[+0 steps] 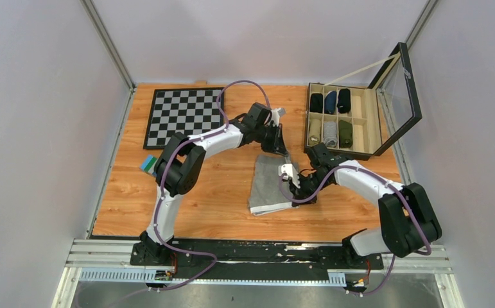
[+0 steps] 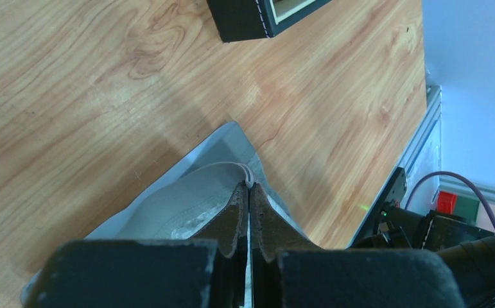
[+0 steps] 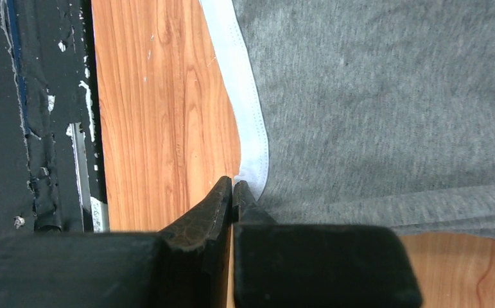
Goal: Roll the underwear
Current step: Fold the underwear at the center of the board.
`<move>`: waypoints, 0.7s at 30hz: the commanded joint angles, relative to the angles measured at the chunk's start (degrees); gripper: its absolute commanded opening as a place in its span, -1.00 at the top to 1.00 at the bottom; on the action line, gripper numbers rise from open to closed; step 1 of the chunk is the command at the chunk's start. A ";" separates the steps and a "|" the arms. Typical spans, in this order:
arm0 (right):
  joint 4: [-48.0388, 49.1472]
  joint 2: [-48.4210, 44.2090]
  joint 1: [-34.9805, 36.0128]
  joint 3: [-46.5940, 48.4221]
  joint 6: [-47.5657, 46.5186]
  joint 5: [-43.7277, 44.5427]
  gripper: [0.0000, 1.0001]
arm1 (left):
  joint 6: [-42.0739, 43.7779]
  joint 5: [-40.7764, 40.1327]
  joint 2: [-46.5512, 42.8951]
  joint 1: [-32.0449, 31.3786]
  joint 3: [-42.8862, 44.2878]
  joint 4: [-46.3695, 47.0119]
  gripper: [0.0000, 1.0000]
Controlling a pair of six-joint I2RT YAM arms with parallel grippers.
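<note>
The grey underwear [image 1: 269, 185] with a white waistband lies folded flat on the wooden table, right of centre. My left gripper [image 1: 287, 156] is at its far right corner. In the left wrist view the jaws [image 2: 250, 187] are shut on the grey edge of the underwear [image 2: 187, 199], lifting it a little. My right gripper [image 1: 295, 199] is at the near right corner. In the right wrist view its jaws [image 3: 233, 184] are shut on the end of the white waistband [image 3: 244, 109], with the grey cloth [image 3: 386, 96] spread flat beyond.
A black organiser box [image 1: 341, 149] with an open glass lid [image 1: 399, 96] stands at the back right and holds several dark and pale rolls. Its corner [image 2: 251, 19] shows in the left wrist view. A chessboard [image 1: 183, 117] lies at the back left. A small blue-green object [image 1: 148, 164] sits at the left.
</note>
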 commanded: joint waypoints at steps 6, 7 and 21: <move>-0.05 2.90 -2.84 1.57 -4.90 0.01 1.00 | 2.51 -2.94 1.16 0.24 2.61 0.88 1.00; 0.00 3.81 -3.33 1.55 -5.76 0.08 0.99 | 2.70 -3.04 1.63 0.24 2.98 0.93 1.00; -6.98 -0.34 -11.40 8.37 -2.14 -5.13 0.36 | 2.24 -2.27 5.30 0.23 5.93 4.07 0.82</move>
